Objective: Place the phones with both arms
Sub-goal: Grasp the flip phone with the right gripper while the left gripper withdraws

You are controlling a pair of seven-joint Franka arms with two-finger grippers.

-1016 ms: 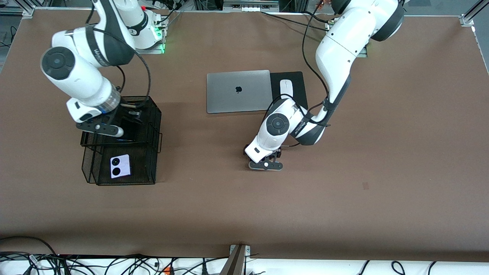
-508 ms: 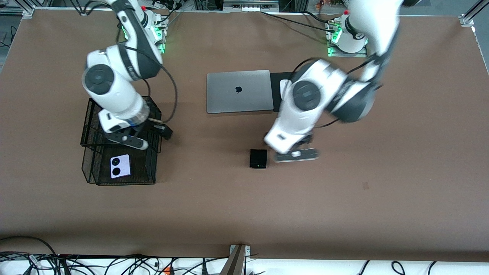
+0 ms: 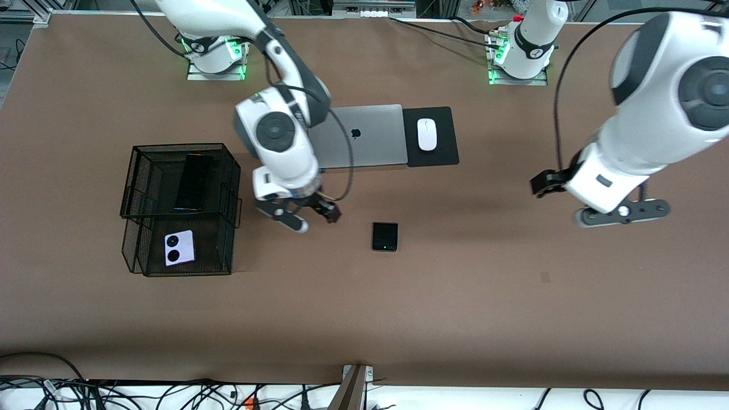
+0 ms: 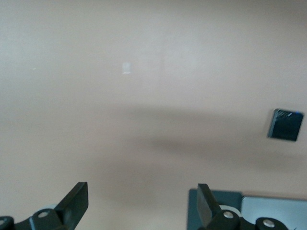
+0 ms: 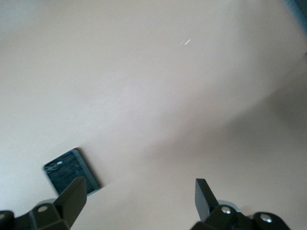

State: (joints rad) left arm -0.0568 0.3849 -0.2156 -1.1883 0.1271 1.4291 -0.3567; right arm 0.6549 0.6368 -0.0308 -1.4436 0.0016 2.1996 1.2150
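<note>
A small squarish black phone (image 3: pixel 385 236) lies flat on the brown table, also seen in the left wrist view (image 4: pixel 285 124) and the right wrist view (image 5: pixel 72 177). My right gripper (image 3: pixel 319 215) hangs open and empty just beside it, toward the basket (image 5: pixel 139 196). A long black phone (image 3: pixel 192 181) rests on the upper tier of a black mesh basket (image 3: pixel 236 171). The pale lilac-white phone (image 3: pixel 179 247) with two black circles lies in the lower tier. My left gripper (image 3: pixel 544 185) is open, empty and high over bare table toward the left arm's end (image 4: pixel 142 201).
A closed grey laptop (image 3: pixel 370 136) lies farther from the front camera than the black phone, partly under the right arm. Beside it a white mouse (image 3: pixel 426 134) sits on a black pad (image 3: pixel 447 154). Cables run along the table's front edge.
The left arm lifted off the small black phone, leaving it on the table, and swung toward its end. The right arm left the basket and moved to beside that phone.
</note>
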